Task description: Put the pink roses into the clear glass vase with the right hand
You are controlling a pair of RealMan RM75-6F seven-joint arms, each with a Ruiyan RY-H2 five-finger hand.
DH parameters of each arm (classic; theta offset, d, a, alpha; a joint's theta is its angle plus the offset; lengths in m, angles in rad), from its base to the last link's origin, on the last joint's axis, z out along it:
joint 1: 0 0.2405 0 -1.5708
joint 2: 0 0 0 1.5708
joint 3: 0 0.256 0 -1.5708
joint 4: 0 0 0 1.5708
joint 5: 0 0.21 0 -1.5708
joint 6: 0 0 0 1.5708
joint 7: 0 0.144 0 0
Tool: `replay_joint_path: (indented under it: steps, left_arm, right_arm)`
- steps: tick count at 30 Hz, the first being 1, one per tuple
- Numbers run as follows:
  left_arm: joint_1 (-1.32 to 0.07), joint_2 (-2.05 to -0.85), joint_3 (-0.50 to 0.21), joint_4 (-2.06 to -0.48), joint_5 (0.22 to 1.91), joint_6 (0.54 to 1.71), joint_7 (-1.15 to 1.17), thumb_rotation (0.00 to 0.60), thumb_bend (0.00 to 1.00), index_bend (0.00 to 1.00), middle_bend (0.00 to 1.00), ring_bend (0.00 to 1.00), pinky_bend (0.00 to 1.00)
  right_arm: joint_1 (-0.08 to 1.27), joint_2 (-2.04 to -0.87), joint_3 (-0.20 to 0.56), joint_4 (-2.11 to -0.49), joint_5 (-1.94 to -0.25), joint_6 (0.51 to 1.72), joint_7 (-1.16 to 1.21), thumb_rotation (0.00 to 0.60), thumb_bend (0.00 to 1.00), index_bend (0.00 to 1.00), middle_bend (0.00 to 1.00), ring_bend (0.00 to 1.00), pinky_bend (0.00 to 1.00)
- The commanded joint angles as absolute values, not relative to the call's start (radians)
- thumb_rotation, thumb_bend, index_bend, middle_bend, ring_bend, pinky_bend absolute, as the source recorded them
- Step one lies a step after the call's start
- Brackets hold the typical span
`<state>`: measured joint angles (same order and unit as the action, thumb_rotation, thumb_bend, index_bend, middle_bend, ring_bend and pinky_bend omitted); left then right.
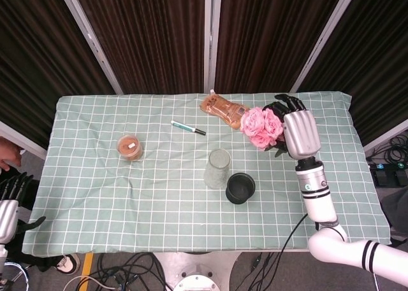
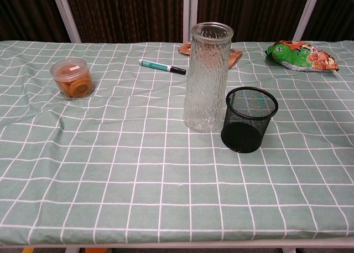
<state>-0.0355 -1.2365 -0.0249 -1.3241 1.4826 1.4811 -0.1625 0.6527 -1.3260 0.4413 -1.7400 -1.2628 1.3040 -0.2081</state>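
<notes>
My right hand (image 1: 299,132) is lifted well above the table at the right and grips the bunch of pink roses (image 1: 260,127), whose blooms point left toward the middle. The clear glass vase (image 1: 218,168) (image 2: 206,77) stands upright near the table's centre, below and left of the roses. The chest view shows neither the roses nor the right hand. My left hand (image 1: 9,207) hangs off the table's left edge with its fingers spread and nothing in it.
A black mesh cup (image 2: 248,119) stands right beside the vase. A green snack bag (image 2: 298,55) lies at the back right, an orange bag (image 1: 222,109) at the back centre, a marker (image 2: 162,67) and a round cookie tub (image 2: 72,77) to the left.
</notes>
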Motion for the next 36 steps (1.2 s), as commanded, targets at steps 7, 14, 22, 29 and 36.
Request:
replay_joint_path:
  steps: [7,14,22,29,36]
  left_arm:
    - [-0.032,-1.233,-0.020,-1.351,1.492,1.491,-0.138,0.600,0.01,0.07,0.00,0.00,0.06]
    - [-0.031,-1.235,-0.020,-1.348,1.489,1.491,-0.140,0.600,0.01,0.07,0.00,0.00,0.06]
    - [-0.031,-1.245,-0.016,-1.328,1.482,1.476,-0.154,0.600,0.01,0.07,0.00,0.00,0.06]
    - [-0.028,-1.247,-0.018,-1.317,1.477,1.476,-0.168,0.600,0.01,0.07,0.00,0.00,0.06]
    - [-0.024,-1.248,-0.017,-1.307,1.476,1.478,-0.177,0.600,0.01,0.08,0.00,0.00,0.06]
  right_arm:
    - [0.697,-1.367,0.505,-1.869,-1.388,1.398,-0.022,0.600,0.22,0.54,0.46,0.23,0.32]
    - [0.706,-1.415,0.501,-1.853,-1.435,1.443,0.112,0.600,0.22,0.54,0.46,0.23,0.32]
    - [0.704,-1.451,0.472,-1.838,-1.418,1.414,0.347,0.600,0.20,0.53,0.46,0.23,0.32]
    - [0.724,-1.454,0.450,-1.811,-1.416,1.332,0.521,0.600,0.19,0.53,0.45,0.23,0.32]
    - [0.750,-1.490,0.427,-1.754,-1.425,1.295,0.576,0.600,0.17,0.51,0.44,0.23,0.32]
